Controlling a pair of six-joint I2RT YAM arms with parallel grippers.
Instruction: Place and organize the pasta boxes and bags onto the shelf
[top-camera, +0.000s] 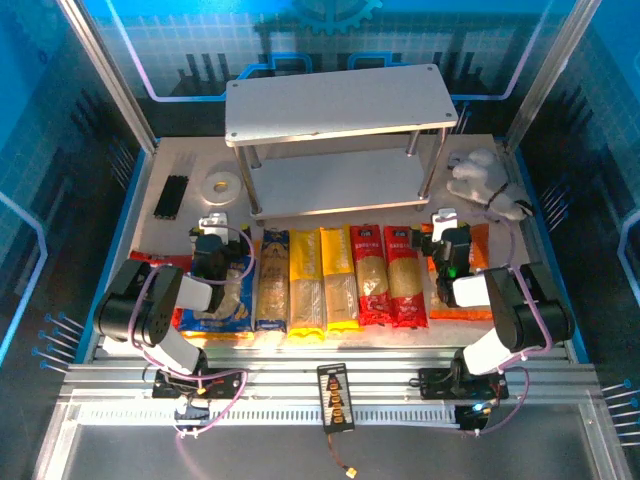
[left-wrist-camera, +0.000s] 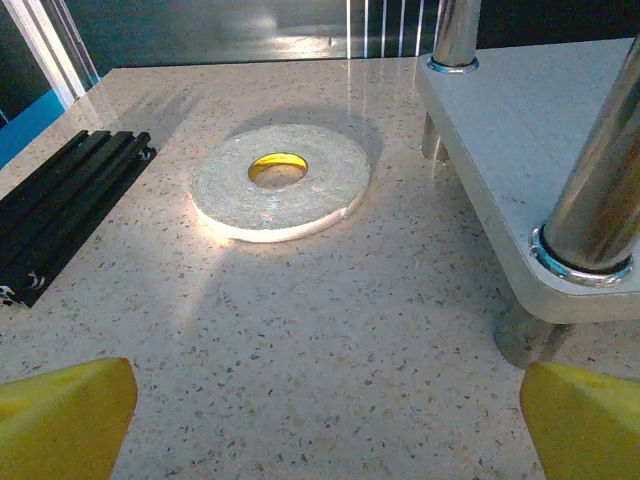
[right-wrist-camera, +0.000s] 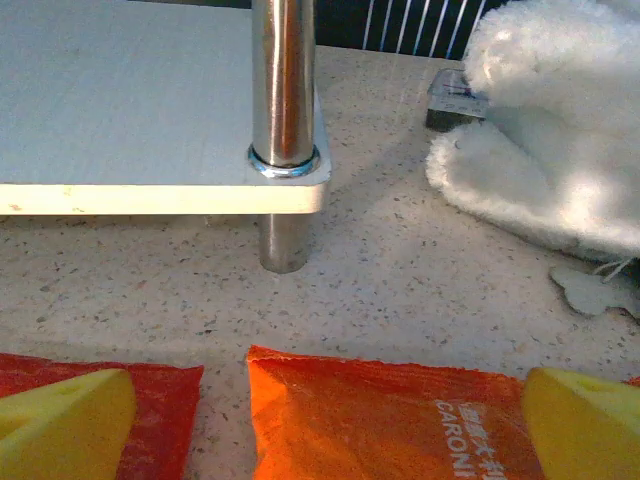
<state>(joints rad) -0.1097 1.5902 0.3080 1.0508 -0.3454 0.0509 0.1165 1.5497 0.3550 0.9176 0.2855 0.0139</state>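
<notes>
The two-tier white shelf (top-camera: 338, 98) stands at the back with both boards bare. In front of it lie five pasta boxes side by side: dark blue (top-camera: 272, 282), two yellow (top-camera: 304, 285) (top-camera: 338, 280), two red (top-camera: 370, 276) (top-camera: 404, 276). A blue bag (top-camera: 222, 305) and a red bag (top-camera: 158, 260) lie under my left arm, an orange bag (top-camera: 462, 285) under my right arm. My left gripper (left-wrist-camera: 325, 420) is open over bare tabletop. My right gripper (right-wrist-camera: 325, 425) is open just above the orange bag's (right-wrist-camera: 400, 420) far edge, beside a red box end (right-wrist-camera: 165, 405).
A white tape roll (left-wrist-camera: 280, 180) and a black stick bundle (left-wrist-camera: 60, 210) lie left of the shelf. A white plush toy (right-wrist-camera: 560, 130) sits at the right by the shelf's front post (right-wrist-camera: 283, 90). The lower board's corner (left-wrist-camera: 520, 150) is close to my left gripper.
</notes>
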